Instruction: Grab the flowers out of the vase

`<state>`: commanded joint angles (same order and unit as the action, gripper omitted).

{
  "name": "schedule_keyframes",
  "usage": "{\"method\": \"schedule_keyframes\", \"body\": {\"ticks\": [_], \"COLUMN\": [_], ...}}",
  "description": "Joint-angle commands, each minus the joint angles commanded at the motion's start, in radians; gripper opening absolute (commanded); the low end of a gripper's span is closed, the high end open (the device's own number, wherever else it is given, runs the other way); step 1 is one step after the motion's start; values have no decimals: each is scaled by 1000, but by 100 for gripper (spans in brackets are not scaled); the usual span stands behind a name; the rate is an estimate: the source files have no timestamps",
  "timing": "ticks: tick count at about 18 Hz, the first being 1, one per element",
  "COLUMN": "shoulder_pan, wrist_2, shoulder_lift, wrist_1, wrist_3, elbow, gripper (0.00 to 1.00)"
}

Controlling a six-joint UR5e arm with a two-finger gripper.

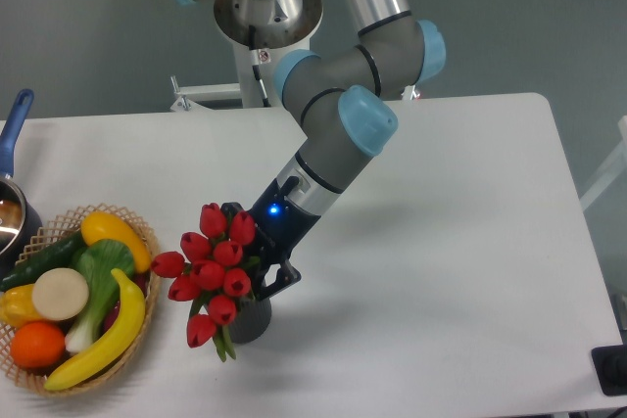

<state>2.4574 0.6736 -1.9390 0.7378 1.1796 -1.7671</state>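
While the flowers (211, 266) stood in the vase (251, 318), your gripper (263, 276), its closure hidden, sat just right of them.

White table (460, 242), matte, rounded far-right corner, lit evenly with soft shadows. Grey-green floor (88, 36) behind and to the right. White metal stand (220, 93) at the table's far edge. 1 small dark object (609, 371) at the frame's lower right, cut off by the edge.
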Motion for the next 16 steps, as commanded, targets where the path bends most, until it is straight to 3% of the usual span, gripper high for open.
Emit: {"method": "schedule_keyframes", "body": {"ticks": [3,11,16], "shoulder_pan": [5,17,74], "wrist_2": [-20,-43,-175], "shoulder_lift": [3,18,67], "wrist_1": [0,0,2], "wrist_3": [-2,-5,-28], "elbow": [-2,-3,-11], "gripper": [49,45,45]}}
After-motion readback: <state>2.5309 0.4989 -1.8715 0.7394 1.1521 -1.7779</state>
